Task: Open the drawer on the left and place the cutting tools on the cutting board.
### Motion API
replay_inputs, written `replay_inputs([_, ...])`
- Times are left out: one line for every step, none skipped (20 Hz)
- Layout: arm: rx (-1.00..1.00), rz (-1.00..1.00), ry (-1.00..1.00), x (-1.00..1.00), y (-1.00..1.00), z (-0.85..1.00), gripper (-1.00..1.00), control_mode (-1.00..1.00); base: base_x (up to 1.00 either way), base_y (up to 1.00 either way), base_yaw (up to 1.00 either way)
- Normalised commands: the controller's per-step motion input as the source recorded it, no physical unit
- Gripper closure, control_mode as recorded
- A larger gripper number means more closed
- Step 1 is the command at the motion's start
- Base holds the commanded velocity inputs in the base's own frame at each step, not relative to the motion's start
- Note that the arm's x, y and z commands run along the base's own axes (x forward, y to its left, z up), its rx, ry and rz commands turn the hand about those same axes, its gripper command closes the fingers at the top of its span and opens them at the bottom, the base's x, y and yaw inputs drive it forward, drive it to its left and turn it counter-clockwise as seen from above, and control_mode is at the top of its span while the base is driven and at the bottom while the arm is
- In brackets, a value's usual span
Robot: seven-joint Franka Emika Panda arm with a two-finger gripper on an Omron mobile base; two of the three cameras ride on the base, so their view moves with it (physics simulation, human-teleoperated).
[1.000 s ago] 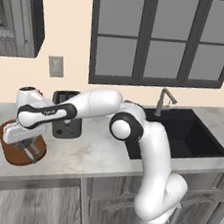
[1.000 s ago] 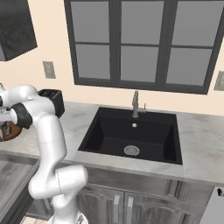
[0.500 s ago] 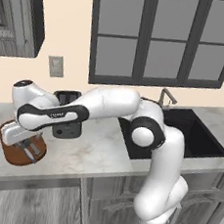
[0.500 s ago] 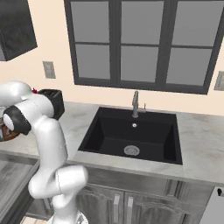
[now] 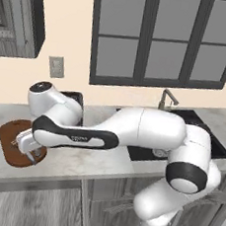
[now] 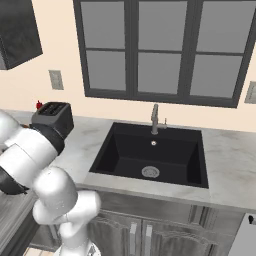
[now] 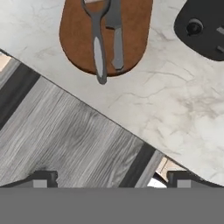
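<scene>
My jaws (image 7: 109, 178) stand wide open and empty, fingertips (image 7: 43, 178) dark and blunt, above the grey wood-grain drawer (image 7: 57, 140). Beyond its edge lies the pale, veined marble surface (image 7: 175, 105). Farther on, the cutting board (image 7: 74, 39), a reddish-brown rounded oblong, carries the cutting tools: a steel knife (image 7: 115, 39) and a slim grey implement (image 7: 98, 43) lying alongside it. The placing step appears complete; the next move, I judge, calls for withdrawing clear of the board.
</scene>
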Motion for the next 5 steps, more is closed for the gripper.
replay_inputs([0.05,-0.06,0.0,-0.35,-1.0,0.66,-1.0,-1.0,0.0,0.0,0.0])
replay_inputs([0.05,-0.05,0.0,-0.39,-0.96,0.62,-1.0,-1.0,0.0,0.0,0.0])
replay_inputs([0.05,-0.05,0.0,-0.43,-0.93,0.62,-1.0,-1.0,0.0,0.0,0.0])
replay_inputs([0.06,-0.04,0.0,-0.49,-0.92,0.6,-1.0,-1.0,0.0,0.0,0.0])
replay_inputs([0.07,-0.03,0.0,-0.51,-0.94,0.61,-1.0,-1.0,0.0,0.0,0.0])
